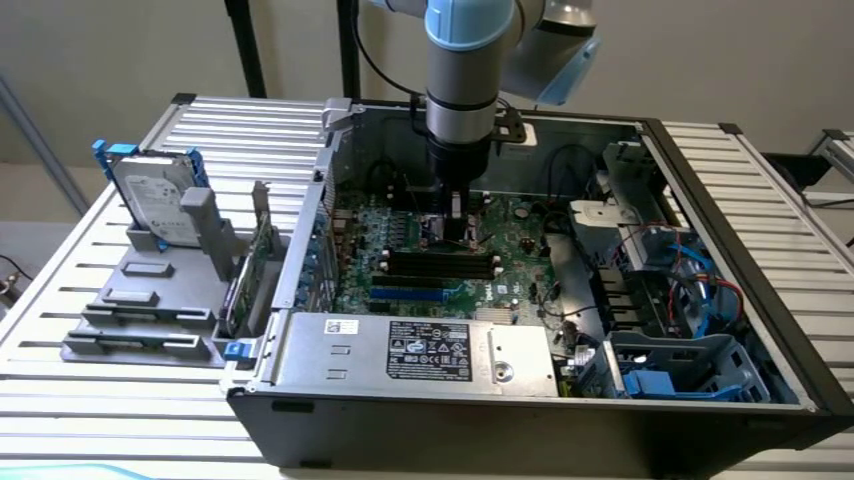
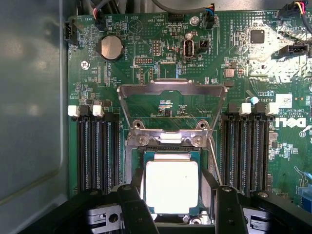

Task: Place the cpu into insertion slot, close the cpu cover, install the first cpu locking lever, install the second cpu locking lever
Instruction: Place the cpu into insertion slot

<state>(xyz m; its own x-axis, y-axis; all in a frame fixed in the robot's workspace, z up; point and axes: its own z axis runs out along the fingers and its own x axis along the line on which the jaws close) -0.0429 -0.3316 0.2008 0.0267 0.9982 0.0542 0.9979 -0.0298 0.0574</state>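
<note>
Right, closest in we have the gripper, its two black fingers spread wide with the cpu between them, one on each side, and nothing lifted. That flat square chip, with its pale, softly shining metal top and thin green border, lies level in the insertion slot, framed by the slot's dull metal rim. A thin wire lever runs slantwise along one side of the slot. Just beyond, the cpu cover, a thin silver frame with a cut-out centre, stands hinged up and open, so the green circuit board shows through its window. Long black memory slots with white clips flank the socket on both sides, and further off a round silver coin battery sits among tiny components. Pulling out to the exterior view, the arm reaches straight down into an open black computer case, the gripper low over the board. A boxy silver power supply with a printed label fills the near edge. The case rests on a ribbed metal table; on the exterior view's left a hard drive stands upright in a grey plastic rack. Behind it all is a plain pale wall.
</note>
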